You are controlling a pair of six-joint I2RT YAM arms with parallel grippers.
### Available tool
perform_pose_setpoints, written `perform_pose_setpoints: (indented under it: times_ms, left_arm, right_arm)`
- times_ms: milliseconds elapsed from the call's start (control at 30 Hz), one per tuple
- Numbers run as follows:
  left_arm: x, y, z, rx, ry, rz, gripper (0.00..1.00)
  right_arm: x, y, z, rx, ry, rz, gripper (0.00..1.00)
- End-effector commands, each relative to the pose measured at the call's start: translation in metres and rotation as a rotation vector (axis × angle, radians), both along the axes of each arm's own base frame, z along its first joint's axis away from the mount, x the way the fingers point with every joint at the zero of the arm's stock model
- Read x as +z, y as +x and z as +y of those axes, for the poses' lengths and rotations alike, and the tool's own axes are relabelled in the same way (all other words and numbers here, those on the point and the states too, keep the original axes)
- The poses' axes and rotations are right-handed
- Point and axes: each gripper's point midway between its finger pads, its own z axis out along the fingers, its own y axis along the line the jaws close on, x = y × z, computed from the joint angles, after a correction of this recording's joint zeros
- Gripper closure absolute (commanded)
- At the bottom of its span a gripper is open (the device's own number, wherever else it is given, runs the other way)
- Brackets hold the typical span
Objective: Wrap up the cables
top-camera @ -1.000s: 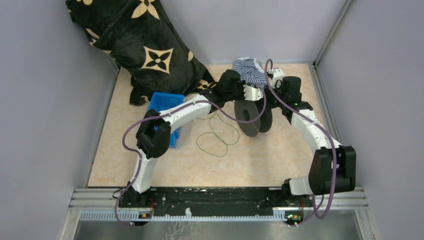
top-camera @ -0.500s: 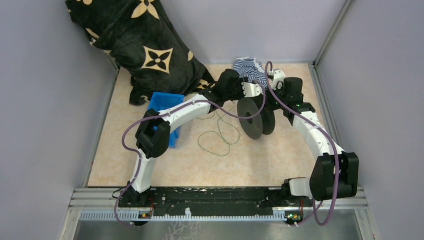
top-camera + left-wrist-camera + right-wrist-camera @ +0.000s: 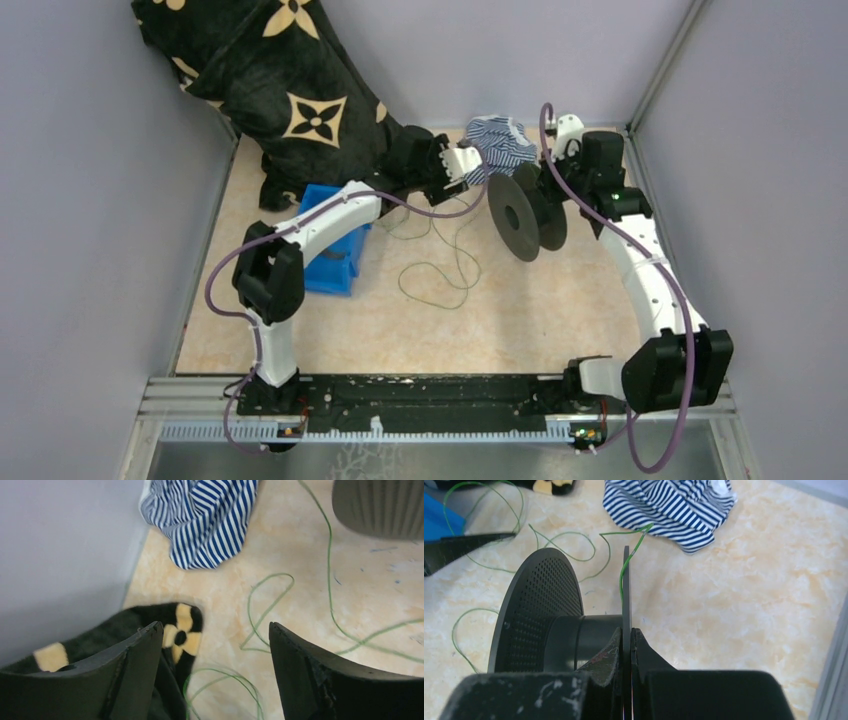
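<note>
The cables are one thin green wire lying in loose loops (image 3: 440, 272) on the beige table. A strand (image 3: 626, 570) rises to the rim of the black spool (image 3: 525, 215). My right gripper (image 3: 626, 632) is shut on the spool's thin flange (image 3: 626, 592) and holds the spool on edge, its perforated disc (image 3: 539, 607) to the left. My left gripper (image 3: 458, 168) hangs open left of the spool, by the blanket's corner. Its jaws (image 3: 215, 630) stand wide apart, with nothing between them and wire loops (image 3: 265, 611) on the table below.
A black blanket with yellow flowers (image 3: 280, 90) fills the back left corner, its tip (image 3: 182, 630) under my left gripper. A blue bin (image 3: 335, 245) sits under the left arm. A striped cloth (image 3: 500, 145) lies at the back wall. Grey walls enclose three sides.
My left gripper has opened and drawn back to the left, away from the spool. My right gripper has carried the spool a little right and farther back.
</note>
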Motion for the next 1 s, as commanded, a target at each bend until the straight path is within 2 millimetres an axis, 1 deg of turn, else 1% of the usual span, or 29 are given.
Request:
perform_pose_setpoints:
  times_ms: [0, 133, 200, 267, 400, 500, 600, 733, 867, 967]
  left_arm:
    - [-0.012, -0.035, 0.003, -0.058, -0.081, 0.153, 0.15]
    - [-0.017, -0.050, 0.006, -0.089, -0.164, 0.246, 0.09]
    - [-0.019, -0.059, 0.003, -0.125, -0.215, 0.316, 0.04]
    - [-0.024, -0.067, 0.000, -0.146, -0.249, 0.377, 0.00]
    - [-0.034, -0.086, -0.010, -0.195, -0.310, 0.492, 0.00]
    - [-0.039, -0.098, -0.018, -0.217, -0.371, 0.576, 0.01]
    - [-0.044, -0.110, -0.025, -0.231, -0.429, 0.672, 0.01]
    - [-0.053, -0.120, -0.035, -0.233, -0.487, 0.767, 0.01]
    - [-0.067, -0.130, -0.048, -0.252, -0.485, 0.809, 0.01]
    - [-0.081, -0.140, -0.058, -0.277, -0.459, 0.813, 0.02]
  right_arm:
    - [0.087, -0.003, -0.002, 0.003, 0.005, -0.203, 1.00]
    - [0.117, -0.012, 0.000, 0.023, 0.011, -0.242, 1.00]
    - [0.132, -0.017, 0.000, 0.030, 0.015, -0.265, 1.00]
    - [0.146, -0.022, 0.001, 0.036, 0.021, -0.284, 1.00]
    - [0.169, -0.028, 0.000, 0.030, 0.035, -0.320, 1.00]
    - [0.181, -0.031, -0.001, 0.012, 0.050, -0.344, 1.00]
    - [0.188, -0.031, -0.003, -0.006, 0.059, -0.355, 1.00]
    - [0.197, -0.030, -0.004, -0.024, 0.074, -0.362, 1.00]
    - [0.206, -0.027, -0.009, -0.063, 0.081, -0.374, 1.00]
    - [0.210, -0.025, -0.013, -0.095, 0.089, -0.376, 1.00]
